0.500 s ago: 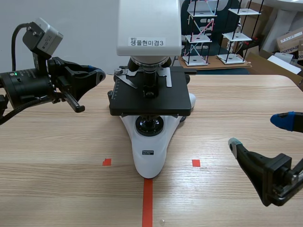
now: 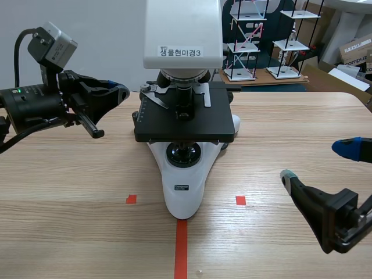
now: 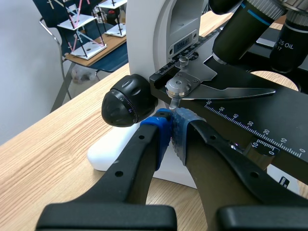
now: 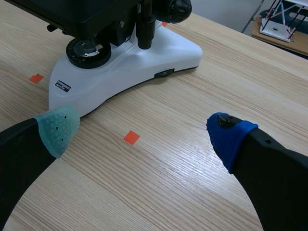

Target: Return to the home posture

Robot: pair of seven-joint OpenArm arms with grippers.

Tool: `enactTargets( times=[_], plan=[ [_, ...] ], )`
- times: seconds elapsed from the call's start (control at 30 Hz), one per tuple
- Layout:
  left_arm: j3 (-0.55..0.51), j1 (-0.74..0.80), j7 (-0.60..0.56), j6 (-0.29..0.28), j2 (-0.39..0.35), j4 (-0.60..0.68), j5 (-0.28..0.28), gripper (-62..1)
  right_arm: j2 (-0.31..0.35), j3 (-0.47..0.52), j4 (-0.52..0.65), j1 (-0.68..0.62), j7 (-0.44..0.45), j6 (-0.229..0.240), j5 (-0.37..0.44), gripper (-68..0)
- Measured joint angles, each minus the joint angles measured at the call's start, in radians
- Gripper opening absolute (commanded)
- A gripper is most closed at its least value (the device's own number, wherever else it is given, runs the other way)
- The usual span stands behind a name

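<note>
My left gripper: closed, pads pressed together, nothing held, tips just beside round black focus knob and silver slide-clip screw of white-and-black microscope. My right gripper: fingers spread wide, empty, low over pale wooden table, near microscope base. Risk: left arm swinging sideways instead of backing straight out could catch knob or stage, turn focus, shove microscope. Right: low sweep could scrape table

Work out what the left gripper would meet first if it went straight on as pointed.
Probably the microscope stage, beside the black focus knob; the shut left gripper points right there, though depth is unclear.
</note>
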Motion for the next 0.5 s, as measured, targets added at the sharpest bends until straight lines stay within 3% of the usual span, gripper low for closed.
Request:
enactTargets(
  times=[0.5],
  plan=[
    [0.0, 0.0, -0.001, 0.0, -0.016, 0.0, 0.0, -55.1, 0.0, 0.0, 0.0, 0.0, 0.0, 0.0, 0.0, -9.8]
  ],
)
